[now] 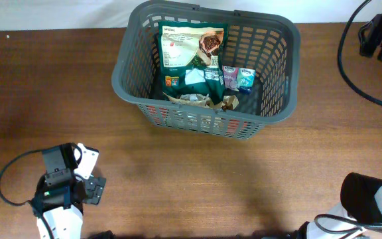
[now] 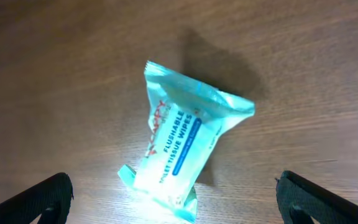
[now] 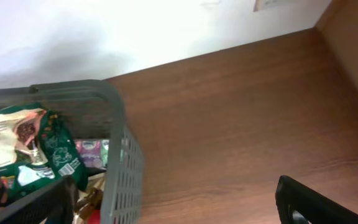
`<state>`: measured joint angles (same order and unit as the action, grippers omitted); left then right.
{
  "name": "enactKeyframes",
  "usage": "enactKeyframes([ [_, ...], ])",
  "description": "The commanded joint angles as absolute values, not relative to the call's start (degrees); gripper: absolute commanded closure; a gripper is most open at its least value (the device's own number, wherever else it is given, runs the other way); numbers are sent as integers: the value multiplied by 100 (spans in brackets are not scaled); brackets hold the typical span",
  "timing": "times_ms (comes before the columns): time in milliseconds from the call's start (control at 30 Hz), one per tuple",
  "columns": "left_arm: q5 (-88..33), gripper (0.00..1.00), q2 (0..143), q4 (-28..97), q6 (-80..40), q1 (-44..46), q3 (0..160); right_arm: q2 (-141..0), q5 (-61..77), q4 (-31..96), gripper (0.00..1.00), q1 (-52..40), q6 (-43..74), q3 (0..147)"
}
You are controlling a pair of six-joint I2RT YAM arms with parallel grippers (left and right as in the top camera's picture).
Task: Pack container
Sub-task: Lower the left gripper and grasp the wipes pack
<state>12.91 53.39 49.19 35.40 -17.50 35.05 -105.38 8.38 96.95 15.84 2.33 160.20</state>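
The left gripper (image 2: 173, 185), fingers apart, hung over a flushable wipes pack (image 2: 179, 146) lying at the near left of the table (image 1: 178, 179), while the right gripper (image 3: 173, 186), fingers apart, faced the basket (image 1: 197, 121).

I have open desk (image 1: 197, 179) between my left tool (image 1: 88, 180) and the container (image 1: 121, 73). That tool's fingers (image 2: 42, 199) stand wide apart on either side of a wipes pack (image 2: 179, 149), with bare wood all round it. Inside the container, a tall snack bag (image 1: 191, 43) and small packs (image 1: 237, 78) crowd the left and middle, and the right end of its floor is free. A black cable (image 1: 350, 73) crosses the far right corner.
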Motion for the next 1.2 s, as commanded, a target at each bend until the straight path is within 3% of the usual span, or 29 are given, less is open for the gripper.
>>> enactKeyframes([
  [0, 1223, 0, 5382, 4786, 3771, -1796, 3275, -10447, 683, 9730, 1, 1627, 176, 16003],
  [1167, 773, 5, 6274, 3319, 3903, -2491, 2810, -10444, 379, 9732, 1, 1627, 178, 16003],
])
